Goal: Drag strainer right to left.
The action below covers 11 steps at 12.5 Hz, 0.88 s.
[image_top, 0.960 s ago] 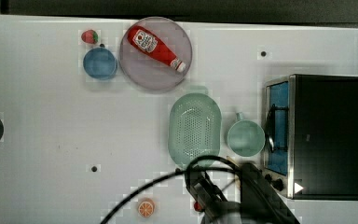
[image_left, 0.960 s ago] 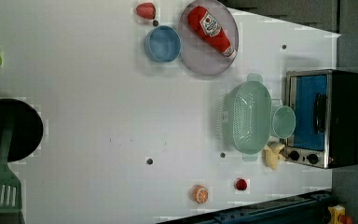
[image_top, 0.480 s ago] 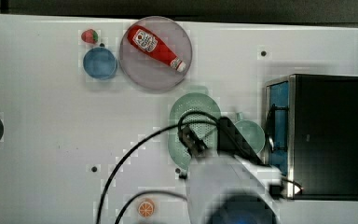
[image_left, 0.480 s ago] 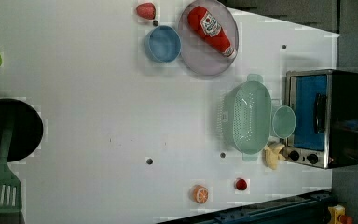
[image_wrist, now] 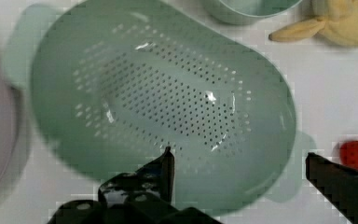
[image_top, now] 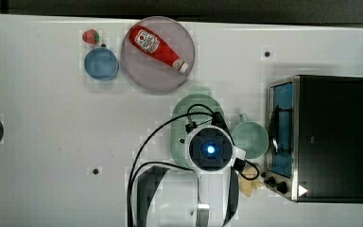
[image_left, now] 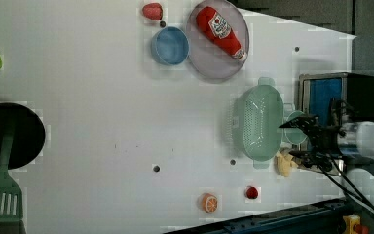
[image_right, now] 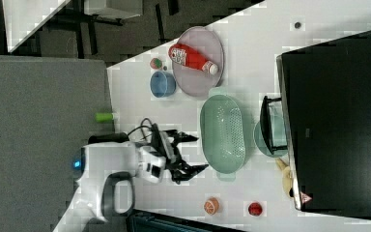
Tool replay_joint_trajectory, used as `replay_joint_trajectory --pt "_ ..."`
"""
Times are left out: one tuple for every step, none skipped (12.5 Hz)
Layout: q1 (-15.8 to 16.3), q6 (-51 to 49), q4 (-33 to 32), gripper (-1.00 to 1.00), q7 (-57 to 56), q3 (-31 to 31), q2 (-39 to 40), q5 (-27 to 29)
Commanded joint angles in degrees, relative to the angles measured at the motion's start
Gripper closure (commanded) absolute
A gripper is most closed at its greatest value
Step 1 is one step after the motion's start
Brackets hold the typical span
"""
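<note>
— Where's my gripper [image_right: 188, 153]?
— Spread wide, holding nothing, poised above the strainer [image_right: 222, 134]; in the top view the arm reaches up from six o'clock.
— And the strainer?
— On the desk [image_top: 52, 127], with the mug [image_top: 250, 139] at its three o'clock in the top view.

On a table [image_left: 102, 122], a strainer [image_left: 258, 122] lies between a plate [image_left: 214, 63] bearing a ketchup bottle [image_left: 221, 31] and, in the left view, a mug [image_left: 296, 136] to its right beside a toaster oven [image_left: 336, 92]. A bowl [image_left: 169, 45] sits at the left view's left of the plate.
</note>
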Motion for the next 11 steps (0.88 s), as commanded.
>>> replay_joint_trajectory --pt "-0.76 4.76 1.04 -1.0 13.35 0.41 4.57 -0.08" --pt "-0.57 7.69 1.07 -1.0 14.93 0.61 7.46 -0.08" --pt "-0.36 11.37 1.06 -1.0 15.23 0.95 10.11 -0.08" --pt "-0.15 15.68 1.02 -1.0 15.22 1.31 12.64 -0.08" --pt "0.07 19.59 0.99 -1.0 15.26 1.53 15.28 -0.07" --pt "0.21 22.12 0.98 -1.0 15.66 1.72 17.72 -0.04" --pt "0.36 23.92 0.99 -1.0 16.2 1.97 19.76 0.03" --pt "0.6 25.91 1.01 -1.0 17.48 1.99 21.48 0.25" --pt "0.91 27.86 1.04 -1.0 19.32 2.0 22.96 0.29" --pt "1.28 29.07 1.02 -1.0 20.65 2.07 24.13 0.29" --pt "1.72 29.47 1.03 -1.0 20.91 2.11 24.94 0.29"
